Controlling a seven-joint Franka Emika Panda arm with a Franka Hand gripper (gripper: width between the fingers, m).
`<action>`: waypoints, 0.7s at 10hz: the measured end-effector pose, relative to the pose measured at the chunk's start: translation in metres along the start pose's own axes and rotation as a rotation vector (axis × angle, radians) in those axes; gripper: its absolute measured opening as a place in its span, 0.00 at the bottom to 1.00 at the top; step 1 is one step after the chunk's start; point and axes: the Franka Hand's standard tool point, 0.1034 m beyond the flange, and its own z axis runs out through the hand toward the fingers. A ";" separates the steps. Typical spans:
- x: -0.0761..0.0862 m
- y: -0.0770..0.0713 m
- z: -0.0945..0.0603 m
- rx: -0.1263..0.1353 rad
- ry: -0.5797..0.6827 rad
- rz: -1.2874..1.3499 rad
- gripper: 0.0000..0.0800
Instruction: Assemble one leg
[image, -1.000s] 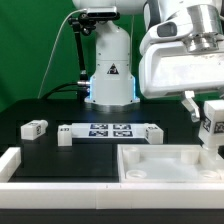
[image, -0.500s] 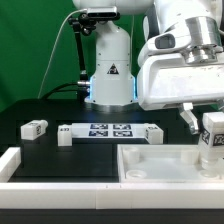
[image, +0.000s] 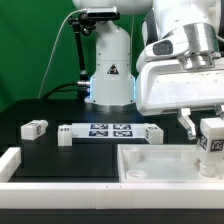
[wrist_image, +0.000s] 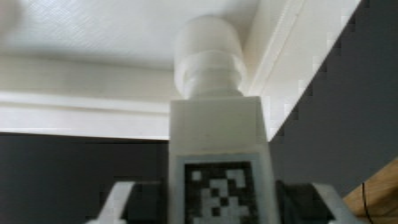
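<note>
My gripper (image: 204, 128) is shut on a leg (image: 211, 148), a small white block with a black-and-white tag, and holds it upright over the near right corner of the large white tray-like part (image: 160, 166). In the wrist view the leg (wrist_image: 217, 130) runs away from the camera between the two fingers (wrist_image: 128, 203), its round peg end at the tray's corner. A second leg (image: 34, 128) lies on the black table at the exterior view's left.
The marker board (image: 108, 131) lies flat at mid-table. A small white block (image: 64, 138) stands by its left end. A white rail (image: 20, 164) borders the front left. The robot's base (image: 110, 70) stands behind.
The gripper with the leg has moved down, lowering the leg closer to the tray's corner.
</note>
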 end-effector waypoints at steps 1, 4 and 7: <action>-0.003 0.000 0.004 -0.001 0.001 0.001 0.36; -0.009 -0.001 0.009 -0.006 0.030 0.000 0.36; -0.013 0.002 0.011 -0.010 0.031 0.001 0.36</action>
